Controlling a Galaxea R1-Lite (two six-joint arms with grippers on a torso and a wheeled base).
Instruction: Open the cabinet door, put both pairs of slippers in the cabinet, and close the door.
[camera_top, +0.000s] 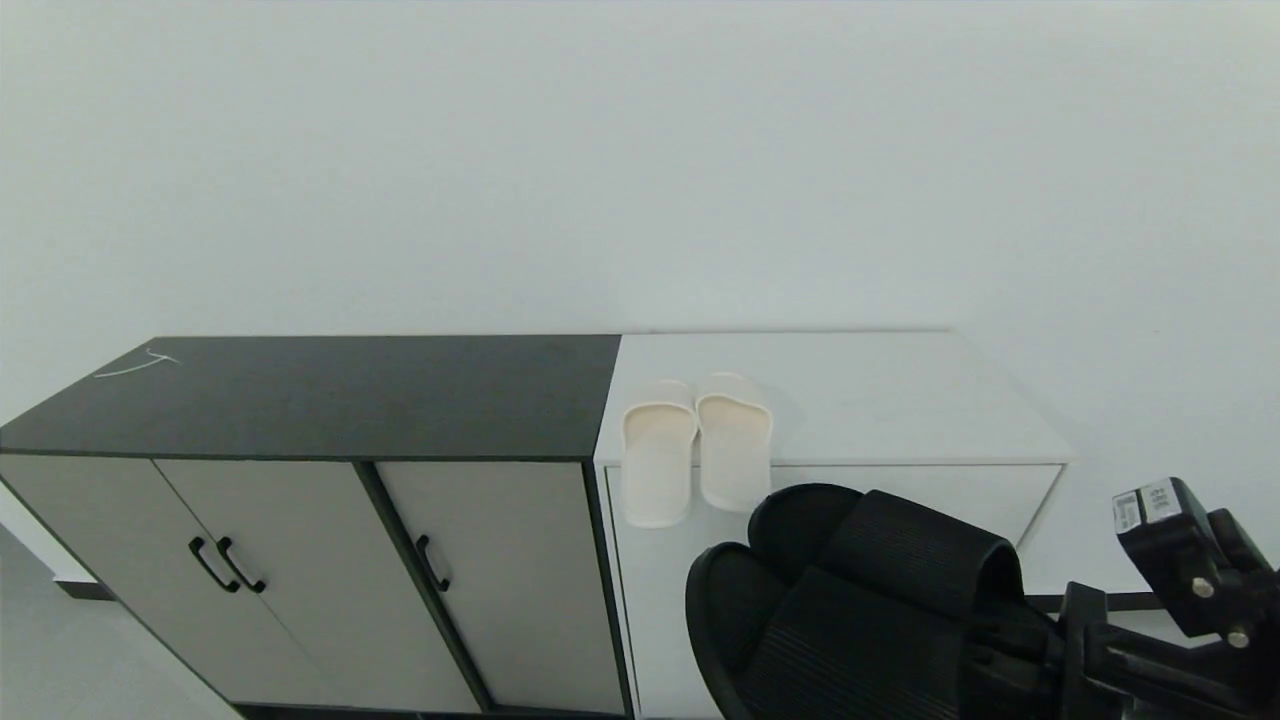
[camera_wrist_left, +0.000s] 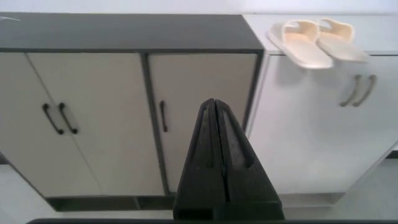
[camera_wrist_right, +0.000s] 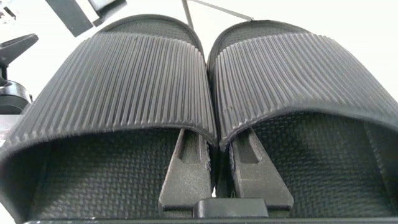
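Slippers (camera_top: 900, 570), blk pair, pinched by R fingers (camera_wrist_right: 183, 174); L fingers (camera_wrist_left: 202, 149) pressed together.

No legible text on the cabinet (camera_top: 500, 580). Two small stickers (camera_top: 1147, 505) on the right arm (camera_top: 1200, 570) carry print, too small to read.

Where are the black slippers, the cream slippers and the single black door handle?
black slippers (camera_top: 900, 590), head view, on a ribbed strap.
cream slippers (camera_top: 657, 470), head view, on the footbed of the left one.
single door handle (camera_top: 433, 563), head view, on the middle of the bar.
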